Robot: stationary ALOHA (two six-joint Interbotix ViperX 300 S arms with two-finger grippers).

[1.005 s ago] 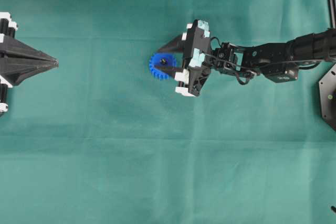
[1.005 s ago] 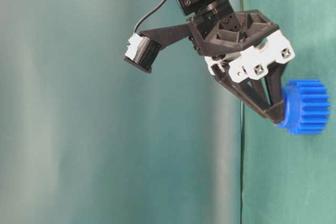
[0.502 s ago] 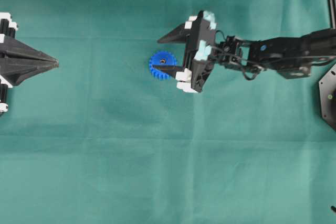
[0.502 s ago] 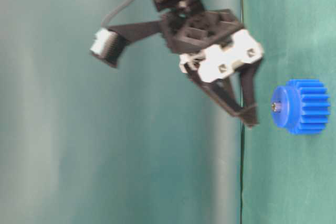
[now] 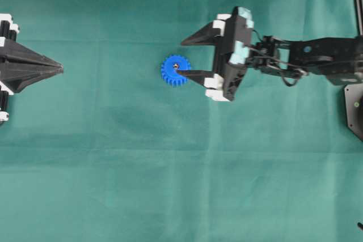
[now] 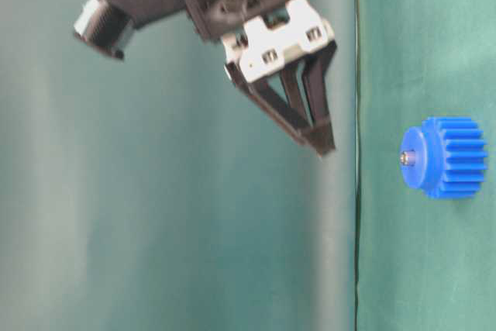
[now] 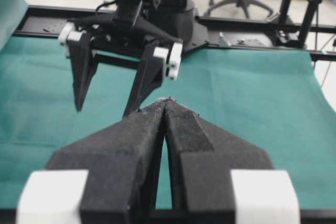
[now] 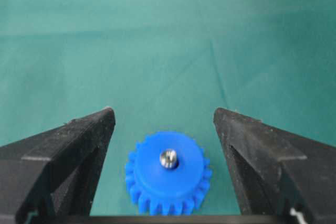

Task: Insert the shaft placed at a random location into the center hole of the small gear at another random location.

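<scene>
The right tool (image 5: 182, 59) has lifted clear of the gear (image 5: 174, 71), jaws spread wide and empty, leaving the shaft (image 8: 168, 158) standing in its hole. Best retreat straight up, avoiding any nudge. Left tool (image 7: 167, 103) closed, idle far left.

One small gear (image 5: 174, 71) lies on the green cloth (image 5: 170, 168), one shaft (image 8: 168, 158) stands in its center hole, and two grippers flank it: left gripper (image 5: 59, 69), right gripper (image 5: 182, 58).
</scene>
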